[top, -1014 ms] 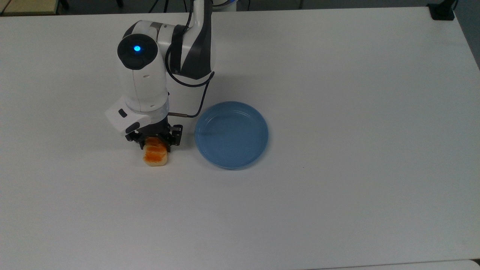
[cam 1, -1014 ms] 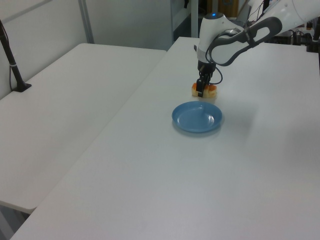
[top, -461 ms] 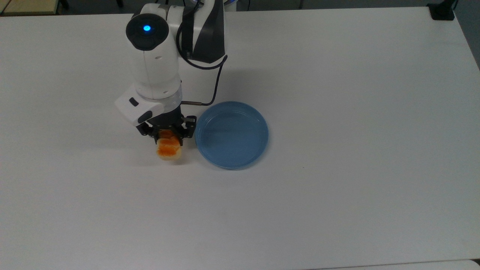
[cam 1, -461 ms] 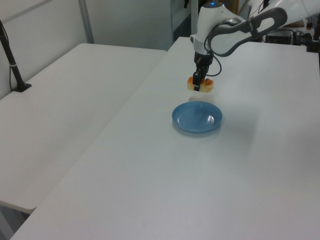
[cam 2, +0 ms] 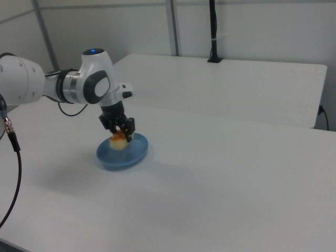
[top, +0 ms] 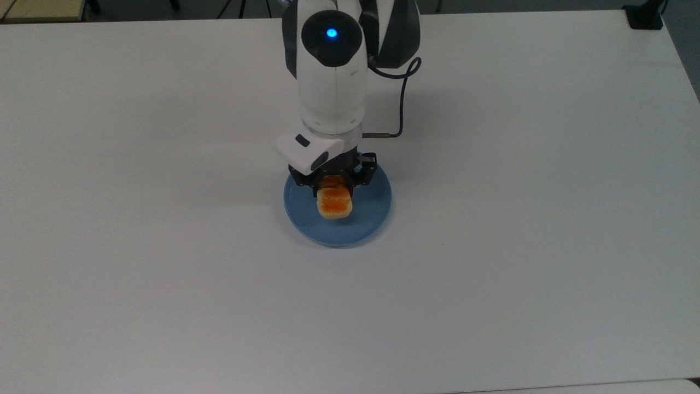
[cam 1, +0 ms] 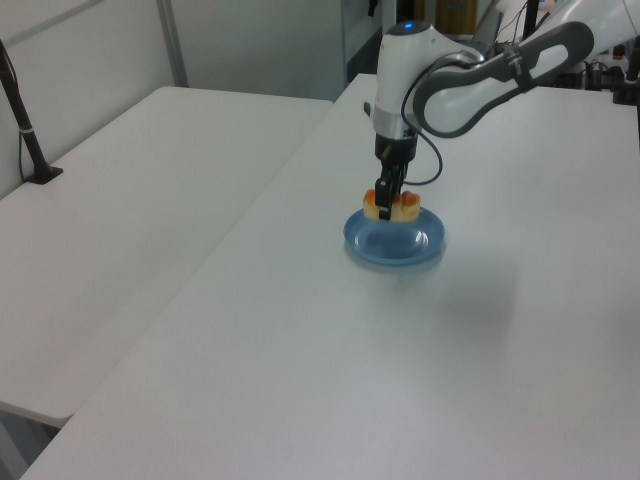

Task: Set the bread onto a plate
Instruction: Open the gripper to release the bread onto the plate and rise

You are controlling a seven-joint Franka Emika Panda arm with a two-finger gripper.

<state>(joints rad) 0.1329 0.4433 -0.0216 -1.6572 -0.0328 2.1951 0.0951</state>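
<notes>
- Currently the pincer (top: 333, 189) is clamped on the bread (top: 334, 206), its fingers pressing the two long cream sides near the middle of the loaf's length.
- The bread hangs over the plate (top: 372, 219), inside the rim and slightly toward 10 o'clock of the plate's centre in the top view. In the left view the loaf (cam 1: 391, 204) appears just above the plate (cam 1: 395, 240); contact cannot be confirmed.
- The plate rests on the white worktop (top: 519, 219), well apart from every edge.
- Handling judgement: the loaf looks light and soft, so a firm squeeze will probably dent the sides. The glossy top may be slippery, so the pale sides are the better place to grip.
- Holding near one end may let the free end sag; this mid-length hold should balance it.
- Remaining step, as judged: lower until the base touches, then release.
</notes>
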